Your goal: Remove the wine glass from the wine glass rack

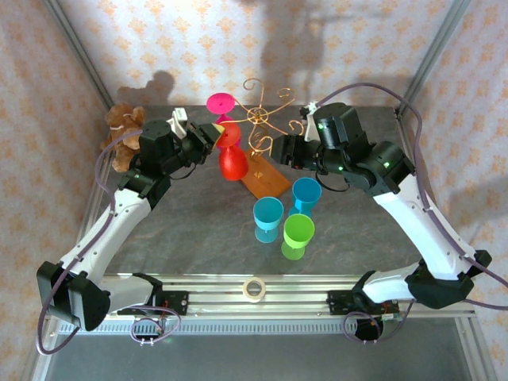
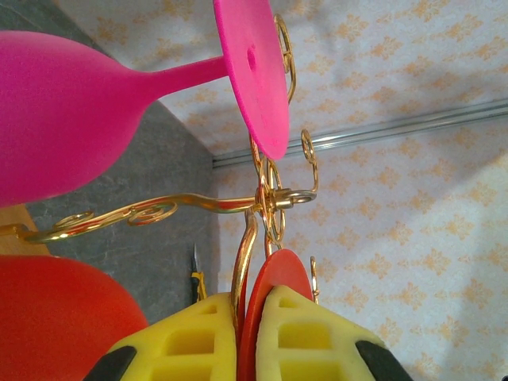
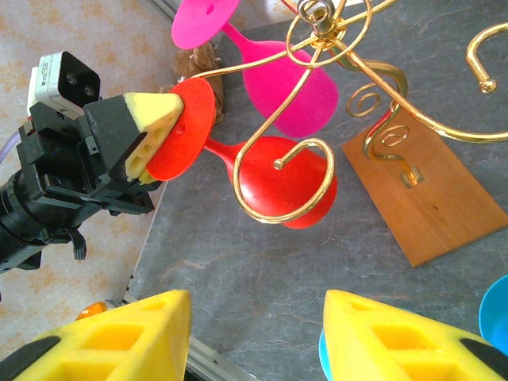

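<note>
Red wine glass [image 3: 278, 186], likely light, stiff and slick, hangs from the copper-gold wire rack [image 1: 259, 117], left pincer [image 2: 252, 325] clamped on its disc foot.

light: bright, even, from above | shadows: soft, large on back wall [image 1: 333, 48] | glare: small glints on wine glass rack [image 3: 429, 198] | blur: near yellow fingers [image 2: 309, 333] soft

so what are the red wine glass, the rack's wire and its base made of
The red wine glass looks like plastic: fully opaque, satin, with only soft highlights. The wine glass rack wire looks like metal with a polished copper-gold finish, giving sharp, bright reflections along its curls. Its base seems to be wood, orange-brown and smooth, with faint grain marks.
</note>
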Controlling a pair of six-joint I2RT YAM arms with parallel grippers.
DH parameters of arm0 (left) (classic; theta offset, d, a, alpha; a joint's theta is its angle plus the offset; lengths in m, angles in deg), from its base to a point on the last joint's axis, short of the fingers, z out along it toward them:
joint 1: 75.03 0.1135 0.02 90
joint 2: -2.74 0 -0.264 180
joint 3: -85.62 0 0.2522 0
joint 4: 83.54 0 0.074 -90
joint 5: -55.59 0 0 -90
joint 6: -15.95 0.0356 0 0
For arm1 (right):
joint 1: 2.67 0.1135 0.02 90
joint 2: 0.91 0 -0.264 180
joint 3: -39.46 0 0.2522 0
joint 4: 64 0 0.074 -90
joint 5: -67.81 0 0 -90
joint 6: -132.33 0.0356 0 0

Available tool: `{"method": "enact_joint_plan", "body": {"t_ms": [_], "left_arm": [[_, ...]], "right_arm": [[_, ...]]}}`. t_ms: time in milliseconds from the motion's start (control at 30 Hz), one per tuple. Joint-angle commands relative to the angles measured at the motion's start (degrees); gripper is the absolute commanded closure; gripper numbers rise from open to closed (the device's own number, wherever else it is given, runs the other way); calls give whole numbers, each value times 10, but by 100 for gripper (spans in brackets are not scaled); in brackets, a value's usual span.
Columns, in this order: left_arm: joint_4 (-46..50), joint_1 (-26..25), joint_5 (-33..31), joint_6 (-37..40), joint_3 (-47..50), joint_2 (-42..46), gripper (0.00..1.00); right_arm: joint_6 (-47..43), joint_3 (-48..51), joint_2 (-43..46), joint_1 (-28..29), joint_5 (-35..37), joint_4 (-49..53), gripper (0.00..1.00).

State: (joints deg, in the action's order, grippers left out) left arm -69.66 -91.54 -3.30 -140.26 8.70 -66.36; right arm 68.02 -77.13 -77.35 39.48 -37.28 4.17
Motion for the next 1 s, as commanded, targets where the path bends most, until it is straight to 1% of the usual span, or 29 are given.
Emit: {"method": "enact_joint_plan", "body": {"t_ms": [0,67,133,200,333,467,567,733,867,967], "left_arm": [[-23,-2,-21,17,-7,18,100],[-14,-2,-26,21,-9,22,98],[-1,-2,-30,27,-9,25,93],[2,-2,-33,28,-6,27,86],[-1,-2,-36,24,-1,31,78],[-1,-2,-43,27,-3,36,75],[5,-2,-50,31,-5,41,74],[10,-2,-52,35,-5,43,76],[6,-2,-52,34,-1,46,83],[6,-2,-53,34,-2,47,82]], "right_arm": [[5,-15,1,-3,-7,-6,52],[5,-14,2,-3,-8,-8,52],[6,-13,3,-3,-9,-10,52],[5,-12,3,-3,-10,-11,52],[7,-11,3,-3,-13,-11,52],[8,-10,3,-3,-15,-12,52],[8,-10,3,-3,-17,-14,52],[10,-10,3,-3,-18,-14,52],[12,-10,4,-3,-19,-14,52],[13,-10,3,-3,-20,-14,52]]}}
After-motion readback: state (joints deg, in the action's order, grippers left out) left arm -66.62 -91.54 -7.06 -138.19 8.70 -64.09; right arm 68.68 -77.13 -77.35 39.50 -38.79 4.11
